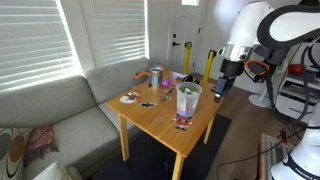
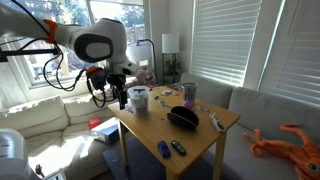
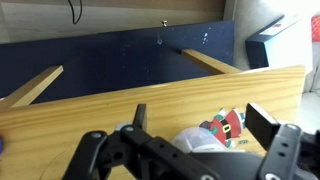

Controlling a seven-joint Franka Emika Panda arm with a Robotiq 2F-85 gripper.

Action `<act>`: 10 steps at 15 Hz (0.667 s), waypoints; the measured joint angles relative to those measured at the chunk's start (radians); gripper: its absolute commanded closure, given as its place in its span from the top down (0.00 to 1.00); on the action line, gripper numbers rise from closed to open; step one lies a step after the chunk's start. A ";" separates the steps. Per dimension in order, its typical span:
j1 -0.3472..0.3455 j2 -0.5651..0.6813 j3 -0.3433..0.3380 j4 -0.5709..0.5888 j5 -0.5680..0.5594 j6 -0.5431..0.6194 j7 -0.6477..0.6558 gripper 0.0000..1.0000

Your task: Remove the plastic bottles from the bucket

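Translucent whitish plastic bucket (image 1: 188, 101) stands near one edge of the light wooden table (image 1: 158, 118), and the small whitish plastic bottles (image 1: 188, 90) sit inside it with a greenish-yellow label showing at the rim. Black Robotiq gripper (image 1: 221, 88) hangs just beside the bucket without touching it; in the wrist view its fingers (image 3: 262, 122) are spread wide, gripping nothing. Grey metallic can (image 1: 157, 75) stands well apart from the bucket

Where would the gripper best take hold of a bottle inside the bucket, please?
Probably at its upper end, coming straight down: the bucket is upright and open-topped, and its wall encloses the bottles on every side. The open gripper hangs just off the table, beside it.
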 measured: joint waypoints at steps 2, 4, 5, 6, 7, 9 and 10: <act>0.000 0.000 0.000 0.000 0.000 0.000 0.000 1.00; -0.001 0.000 0.003 0.008 0.000 0.003 0.002 1.00; -0.003 0.000 0.008 0.017 0.000 0.010 0.013 1.00; -0.006 0.000 0.015 0.032 0.000 0.018 0.031 1.00; -0.009 0.000 0.023 0.050 0.000 0.027 0.055 1.00; -0.021 0.004 0.042 0.094 -0.009 0.044 0.109 1.00; -0.030 0.010 0.053 0.117 -0.015 0.050 0.137 1.00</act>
